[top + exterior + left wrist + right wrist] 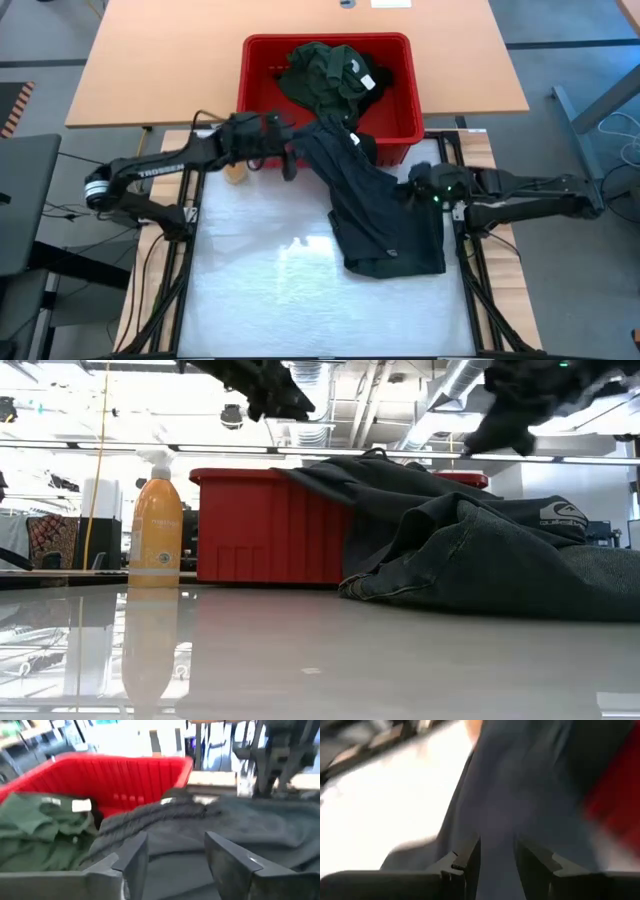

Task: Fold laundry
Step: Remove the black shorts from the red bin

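On the white table surface [260,290], in front of the red plastic basket [400,125], a soft dark denim-like garment [385,225] lies crumpled, its upper end draped over the basket's front rim and the rest spread on the right half of the table. It is not flat and shows no fold. Inside the basket a green buttoned shirt with a white neck label [325,75] is heaped, untouched.

The left gripper [290,160] hangs near the basket's front wall, just above the draped end of the dark garment; in its wrist view the fingers [132,857] stand apart with cloth below them and nothing clamped between them, so it looks released. The right gripper [425,185] is at the garment's right edge; its wrist view shows dark cloth running between the two fingers [470,855], but they are still apart and not yet pinching the fabric.

As a judgement, the task is at an early stage: one garment is partly drawn out and needs spreading before any fold, and the shirt is yet to come. An orange bottle [157,530] stands beside the basket.
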